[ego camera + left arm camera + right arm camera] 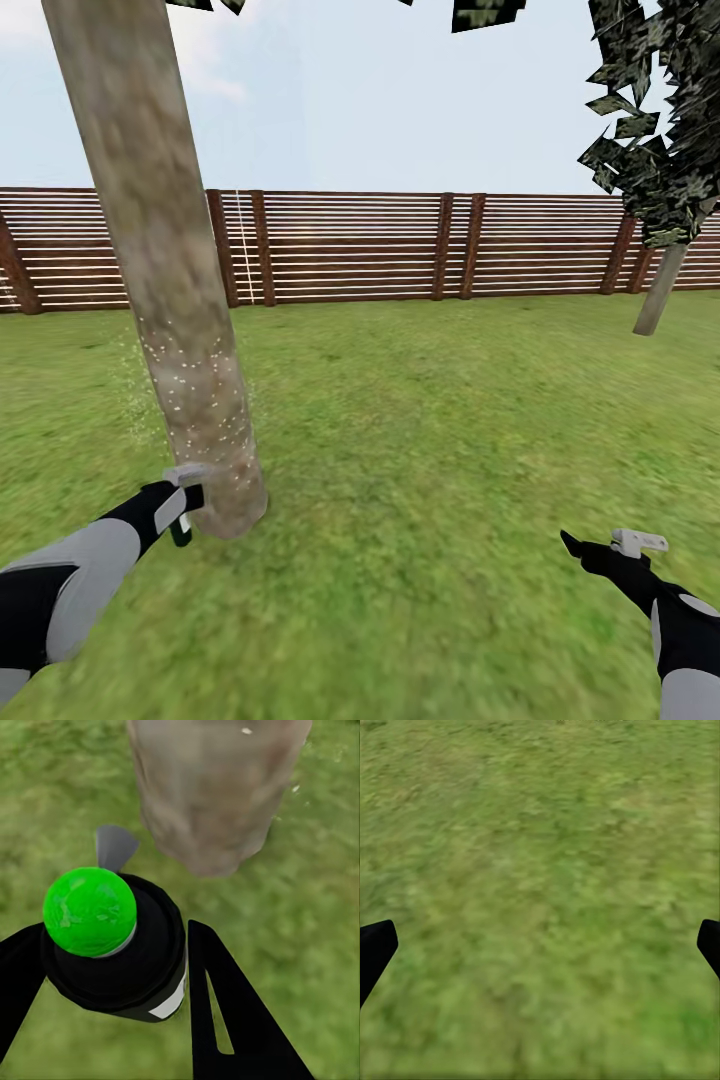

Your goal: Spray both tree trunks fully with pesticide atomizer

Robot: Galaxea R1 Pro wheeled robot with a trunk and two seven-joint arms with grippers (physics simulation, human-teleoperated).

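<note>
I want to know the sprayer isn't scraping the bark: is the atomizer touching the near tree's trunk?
Apart. The left wrist view shows grass between the atomizer, held in the left gripper, and the trunk.

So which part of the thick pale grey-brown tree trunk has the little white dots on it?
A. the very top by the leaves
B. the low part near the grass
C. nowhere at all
B: the whitish speckles sit on the lower stretch of the thick pale trunk, just above the left gripper and its black green-capped sprayer.

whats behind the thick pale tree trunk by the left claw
Behind the thick pale grey-brown tree trunk lie green lawn and a brown horizontal-slat wooden fence. The stretch of fence and grass straight behind the trunk is covered.
</note>
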